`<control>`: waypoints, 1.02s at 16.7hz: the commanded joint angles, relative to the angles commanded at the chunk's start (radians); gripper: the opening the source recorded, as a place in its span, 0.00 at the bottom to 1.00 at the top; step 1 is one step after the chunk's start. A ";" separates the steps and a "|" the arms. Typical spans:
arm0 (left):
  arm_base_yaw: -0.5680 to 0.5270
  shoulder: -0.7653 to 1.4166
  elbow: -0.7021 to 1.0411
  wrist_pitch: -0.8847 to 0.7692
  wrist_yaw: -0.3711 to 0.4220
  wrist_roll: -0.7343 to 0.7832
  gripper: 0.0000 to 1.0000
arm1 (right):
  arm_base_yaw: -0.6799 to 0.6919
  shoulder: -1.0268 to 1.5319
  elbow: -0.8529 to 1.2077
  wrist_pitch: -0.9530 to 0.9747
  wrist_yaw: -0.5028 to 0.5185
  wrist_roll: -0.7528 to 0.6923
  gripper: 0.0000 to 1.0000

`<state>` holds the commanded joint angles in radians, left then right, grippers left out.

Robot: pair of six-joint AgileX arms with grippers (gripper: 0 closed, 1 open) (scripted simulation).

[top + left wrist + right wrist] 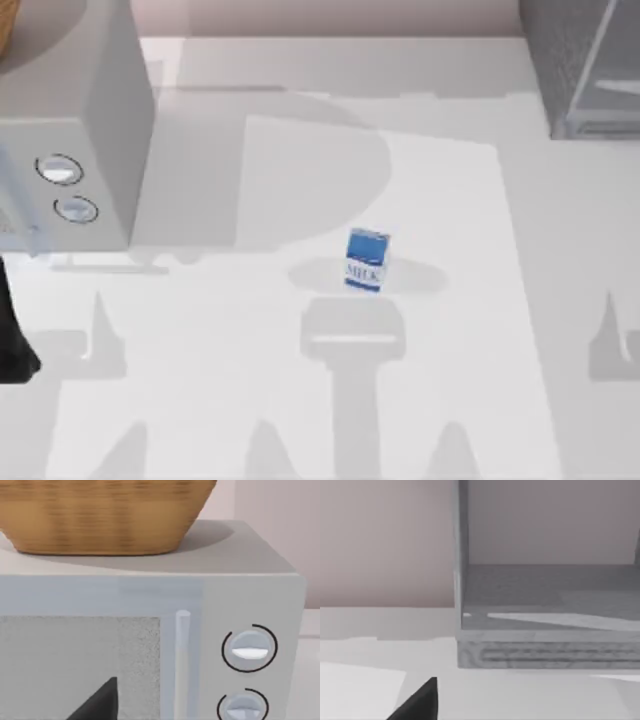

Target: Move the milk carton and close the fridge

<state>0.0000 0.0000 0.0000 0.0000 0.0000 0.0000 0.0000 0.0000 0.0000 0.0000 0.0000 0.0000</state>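
- Milk carton (367, 260) upright on the bare table (250, 330), near mid-table. Nothing touching it. Blue top, white band with lettering facing the overhead camera.
- Fridge (585, 65) sits well beyond the carton, up at the table's far right corner. The pale box with two dials (70, 150) is far to the carton's left.
- Left arm (12, 330): only a dark sliver at the top view's left edge, well left of the carton. Fingers' state: cannot tell.
- Left wrist view faces the dial box front (150, 655), close up. A dark fingertip (97, 702) pokes in; the gap is not visible.
- Right wrist view: a dark fingertip (417, 702) low in the picture; open or closed, cannot tell. This arm looks toward the fridge, so I judge it parked on the carton's right.
- Step in hand, as I judge it: reach for the carton; nothing started.
- To do it well: come down over the carton from above, jaws spread wider than its body, straddle the white band, close squarely. It is light and tall-ish, so a glancing finger could tip it.
- Right wrist view gives what overhead lacks: the fridge interior (545, 595) open, a bare shelf floor, the light frame edge (460, 555). The door itself I cannot see there.
- Left wrist view best shows a woven basket (100, 515) on top of the dial box.
- Overhead alone gives the carton's place.
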 joint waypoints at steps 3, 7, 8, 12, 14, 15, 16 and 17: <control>0.000 0.000 0.000 0.000 0.000 0.000 1.00 | 0.010 0.010 0.000 0.009 0.009 -0.001 1.00; 0.000 0.000 0.000 0.000 0.000 0.000 1.00 | 0.136 0.117 -0.001 0.102 0.132 -0.002 1.00; 0.000 0.000 0.000 0.000 0.000 0.000 1.00 | 0.175 0.150 -0.002 0.130 0.172 -0.001 1.00; 0.000 0.000 0.000 0.000 0.000 0.000 1.00 | 0.318 0.269 0.000 0.239 0.310 0.000 1.00; 0.000 0.000 0.000 0.000 0.000 0.000 1.00 | 0.388 0.327 0.001 0.294 0.381 0.005 1.00; 0.000 0.000 0.000 0.000 0.000 0.000 1.00 | 0.422 0.356 0.003 0.322 0.417 0.007 1.00; 0.000 0.000 0.000 0.000 0.000 0.000 1.00 | 0.456 0.385 0.004 0.350 0.453 0.010 1.00; 0.000 0.000 0.000 0.000 0.000 0.000 1.00 | 0.490 0.413 0.005 0.378 0.489 0.012 1.00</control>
<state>0.0000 0.0000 0.0000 0.0000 0.0000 0.0000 0.4900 0.4134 0.0054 0.3785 0.4893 0.0123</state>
